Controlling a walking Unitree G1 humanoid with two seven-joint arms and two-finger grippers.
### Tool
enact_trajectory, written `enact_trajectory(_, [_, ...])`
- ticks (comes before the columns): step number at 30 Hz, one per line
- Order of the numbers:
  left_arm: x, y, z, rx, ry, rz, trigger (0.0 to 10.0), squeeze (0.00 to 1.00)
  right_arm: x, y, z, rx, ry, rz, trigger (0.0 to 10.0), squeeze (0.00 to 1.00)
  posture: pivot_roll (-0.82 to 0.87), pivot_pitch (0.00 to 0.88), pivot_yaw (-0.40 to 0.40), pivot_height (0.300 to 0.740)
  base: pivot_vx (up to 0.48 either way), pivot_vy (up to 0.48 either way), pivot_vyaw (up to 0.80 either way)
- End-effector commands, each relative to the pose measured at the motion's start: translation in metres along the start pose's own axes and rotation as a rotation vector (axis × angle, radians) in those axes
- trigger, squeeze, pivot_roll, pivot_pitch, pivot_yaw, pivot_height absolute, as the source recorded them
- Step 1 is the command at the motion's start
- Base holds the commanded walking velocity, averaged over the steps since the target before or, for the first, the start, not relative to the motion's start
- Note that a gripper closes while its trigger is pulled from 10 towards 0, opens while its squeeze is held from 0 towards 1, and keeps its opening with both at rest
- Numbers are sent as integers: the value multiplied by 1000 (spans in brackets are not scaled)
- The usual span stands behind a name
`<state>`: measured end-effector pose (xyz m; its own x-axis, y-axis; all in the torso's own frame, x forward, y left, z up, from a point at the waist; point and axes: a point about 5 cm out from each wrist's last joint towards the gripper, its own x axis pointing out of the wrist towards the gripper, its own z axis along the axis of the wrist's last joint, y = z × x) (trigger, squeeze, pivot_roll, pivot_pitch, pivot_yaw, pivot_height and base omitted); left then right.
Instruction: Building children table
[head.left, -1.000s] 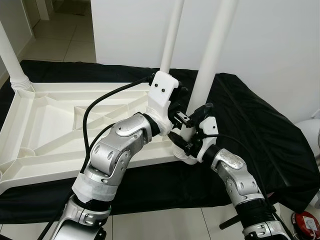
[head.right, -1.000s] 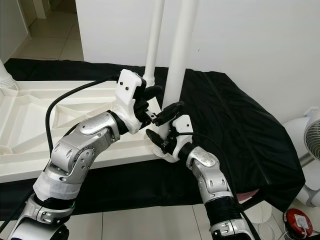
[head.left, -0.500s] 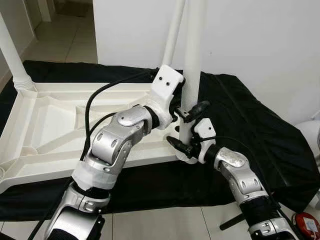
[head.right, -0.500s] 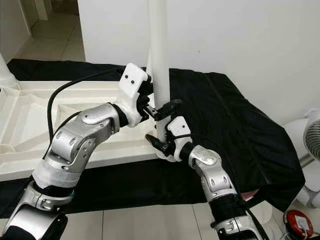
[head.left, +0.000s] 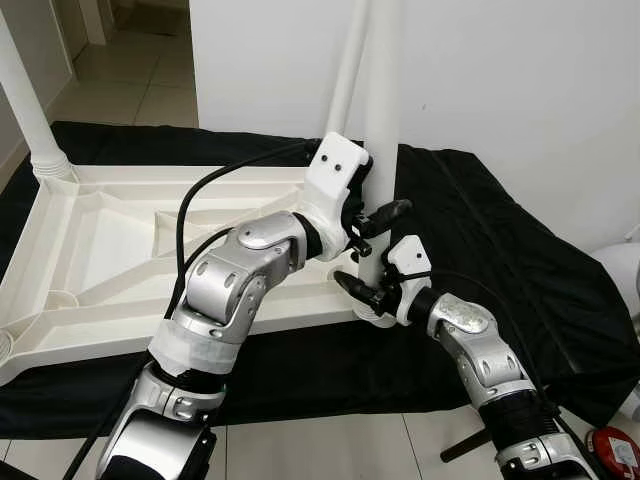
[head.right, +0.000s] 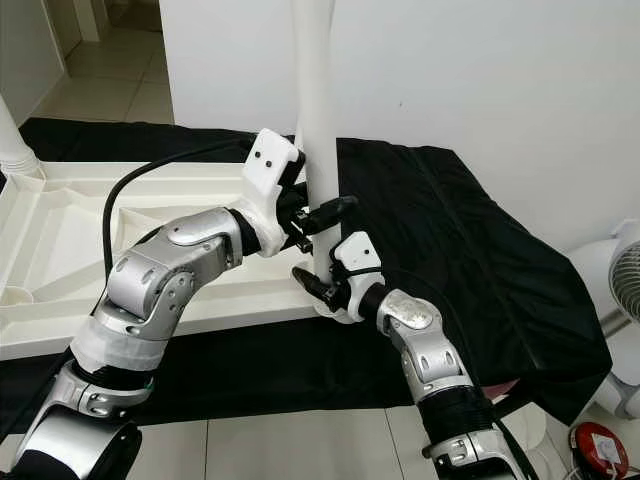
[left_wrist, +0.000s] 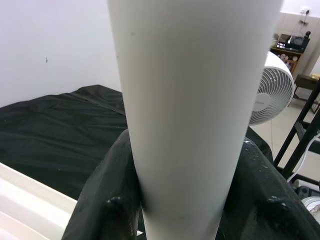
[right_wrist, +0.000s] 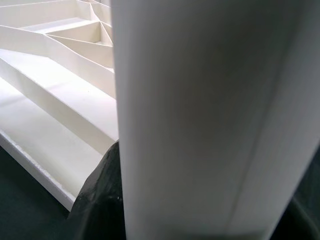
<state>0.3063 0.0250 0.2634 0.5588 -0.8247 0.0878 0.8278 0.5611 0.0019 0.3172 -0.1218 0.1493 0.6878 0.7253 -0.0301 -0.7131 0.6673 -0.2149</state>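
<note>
**Left eye view: both end effectors clamp one upright table leg**

Left eye view shows a white children's tabletop lying upside down on a surface draped in black cloth, its ribbed underside facing up. At the near right corner of the tabletop a white table leg stands upright, its foot in the corner socket.

The left end effector reaches in from the tabletop side and grips this leg partway up — its black fingers lie against either side of the tube, closed onto it. The right end effector grips the same leg lower down, just above the socket, with its fingers likewise pressed to the leg.

A second white leg rises at the far right corner, leaning slightly and partly hidden behind the gripped one. A third leg stands in the far left corner of the tabletop.

Right eye view shows a white fan on the tiled floor past the right end of the cloth, and a small red object near it — too small to identify.
</note>
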Motion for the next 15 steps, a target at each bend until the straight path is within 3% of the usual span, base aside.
enact_trajectory(1, [0, 7, 15, -11, -53, 78, 0, 0, -3, -5, -7, 26, 28, -52, 10000, 0, 25, 0, -111, 740, 0, 0, 0])
enact_trajectory(4, [1, 8, 17, -34, -70, 85, 0, 0, -2, -10, -7, 56, 27, -125, 10000, 0, 22, 0, -118, 740, 0, 0, 0])
enact_trajectory(5, [1, 8, 18, -36, -73, 84, 4588, 0, -2, -12, -7, 70, 30, -149, 10000, 0, 23, 0, -119, 740, 0, 0, 0])
enact_trajectory(7, [2, 8, 20, -39, -74, 85, 4588, 0, -1, -14, -8, 90, 29, -184, 10000, 0, 23, 0, -120, 740, 0, 0, 0])
enact_trajectory(8, [4, 10, 22, -49, -68, 101, 10000, 0, 1, -14, -7, 101, 18, -198, 10000, 1000, 22, 0, -125, 740, 0, 0, 0])
enact_trajectory(15, [13, 14, 30, -112, -54, 126, 10000, 0, 9, -20, 4, 99, -14, -307, 10000, 1000, 4, 0, -145, 740, 0, 0, 0])
